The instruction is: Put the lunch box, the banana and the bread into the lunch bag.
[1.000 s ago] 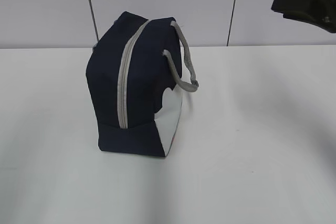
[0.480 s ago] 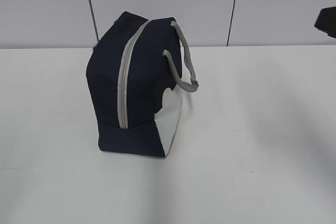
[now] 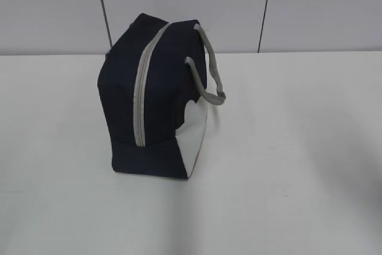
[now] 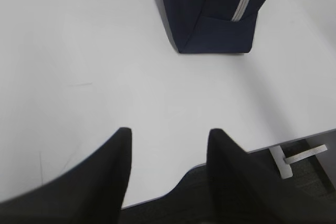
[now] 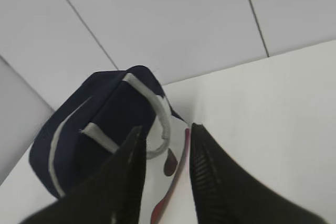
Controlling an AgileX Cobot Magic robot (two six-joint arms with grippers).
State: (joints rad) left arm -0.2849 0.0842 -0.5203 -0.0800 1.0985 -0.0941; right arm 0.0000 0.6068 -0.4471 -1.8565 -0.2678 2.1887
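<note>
The navy lunch bag [image 3: 158, 97] stands on the white table [image 3: 286, 147], its grey zipper [image 3: 141, 88] shut and a grey strap handle [image 3: 210, 82] hanging to the right. The bag also shows in the left wrist view [image 4: 210, 14] and in the right wrist view [image 5: 105, 124]. My left gripper [image 4: 168, 132] is open and empty over the table's near edge, well short of the bag. My right gripper [image 5: 165, 129] is open and empty, held off to the right of the bag, facing its handle side. Neither gripper shows in the exterior view. The lunch box, banana and bread are out of view.
A grey panelled wall [image 3: 191, 4] stands behind the table. The table's front edge and a metal bracket [image 4: 299, 156] show under my left gripper.
The right arm, seen at the top right of the exterior view a second ago, has moved out of that view to the right. The bag has not moved.
</note>
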